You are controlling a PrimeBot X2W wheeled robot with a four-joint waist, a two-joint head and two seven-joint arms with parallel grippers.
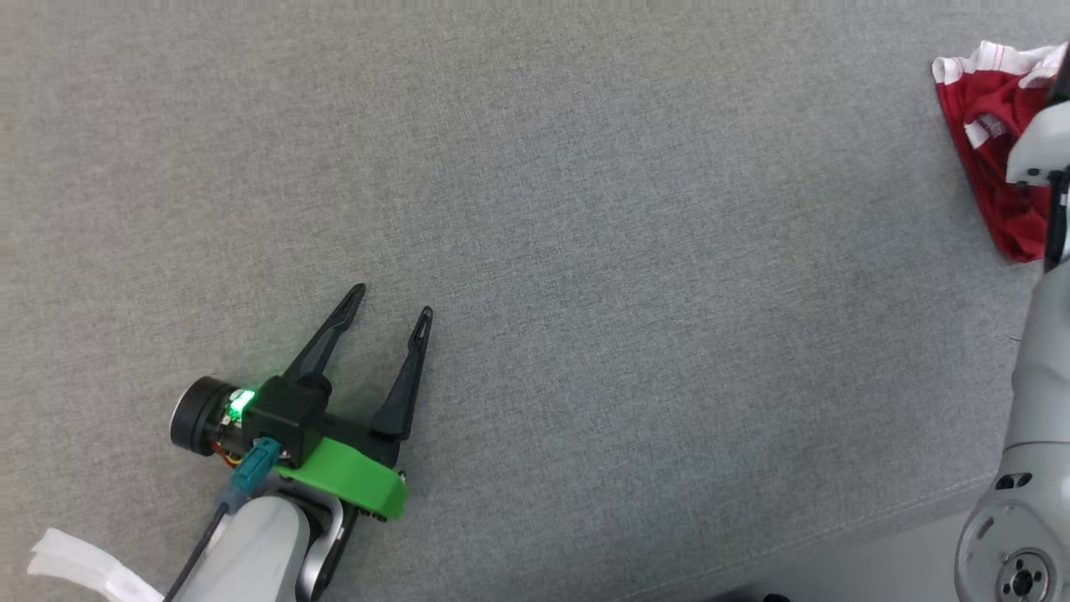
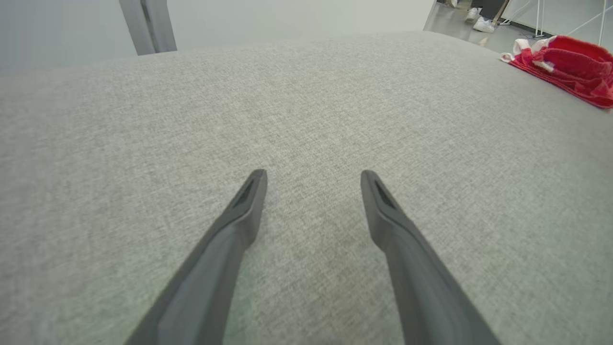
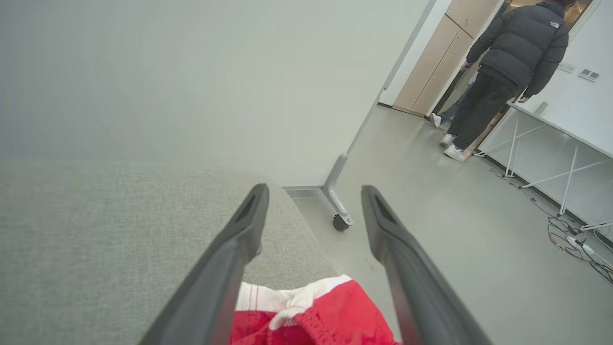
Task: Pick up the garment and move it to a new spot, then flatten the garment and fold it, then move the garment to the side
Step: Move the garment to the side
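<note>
- Where grey woven cloth covers it, the desk (image 1: 585, 209) takes up nearly the whole head view. Its near edge crosses the lower right corner of that view, and its far right corner shows in the right wrist view.
- Beyond that corner lies a pale grey floor (image 3: 455, 249), with a white partition (image 3: 191, 72) standing on a castor foot (image 3: 341, 222).
- On the floor, well apart from the desk, a person (image 3: 507, 62) in a dark padded jacket, dark trousers and white shoes stands with back turned.
- Along the right edge of the head view rises the right forearm (image 1: 1036, 359), pale grey, covering part of the task item.
- At the far right corner of the desk, close to the edge, lies the garment (image 1: 982, 109). It is red fabric with white bands and a white gathered edge, crumpled into a loose heap, neither flat nor folded. It is well apart from the robot's other arm.
- At the lower left of the head view sits the left hand (image 1: 393, 300), with a green housing and a lit green lamp. Its two dark fingers are spread wide with nothing between them and bare cloth beneath.
- Directly over the heap hangs the right hand (image 3: 313, 188), fingers spread wide. Red and white folds lie below, between the finger roots, and no fabric is pinched.
</note>
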